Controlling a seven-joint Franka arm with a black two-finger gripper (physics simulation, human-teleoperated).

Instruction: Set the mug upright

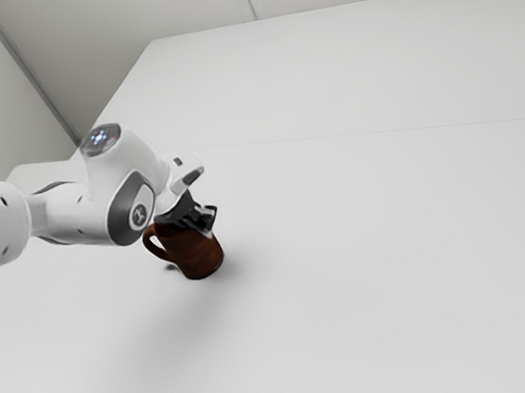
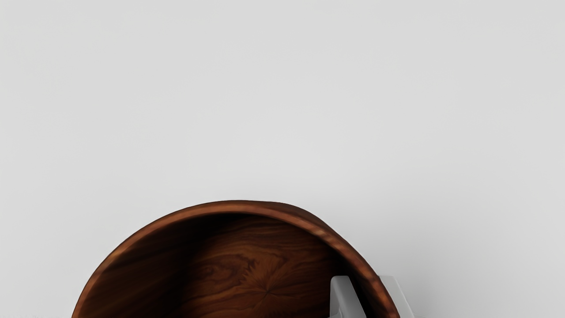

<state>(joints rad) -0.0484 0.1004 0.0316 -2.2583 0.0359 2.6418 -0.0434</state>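
The mug [image 1: 197, 251] is right at the end effector [image 2: 370, 287], which is clamped on its wall: one finger [image 2: 343, 296] reaches down inside the mouth, the other [image 2: 398, 296] lies along the outside, with the rim [image 2: 238, 207] pinched between them. Most of the mouth opens off to the inner finger's side, and the handle [image 1: 152, 243] sticks out from beneath the hand on the side nearer the arm [image 1: 64, 215]. By my reading the mug is upright or nearly so, with its base low over the surface [image 1: 375, 268] under the end effector; from this angle I can't be sure whether the base sits flat or one edge is up. So the job is probably close to done, and what's left is settling it. Take out any remaining lean with a small wrist turn, then ease straight down until the whole base bears, without pressing. Keep the squeeze modest, since a one-sided hold on the wall could let the mug pivot. Once it's steady, part the fingers evenly and lift along the wall, so the inner one doesn't catch the rim and tip it.
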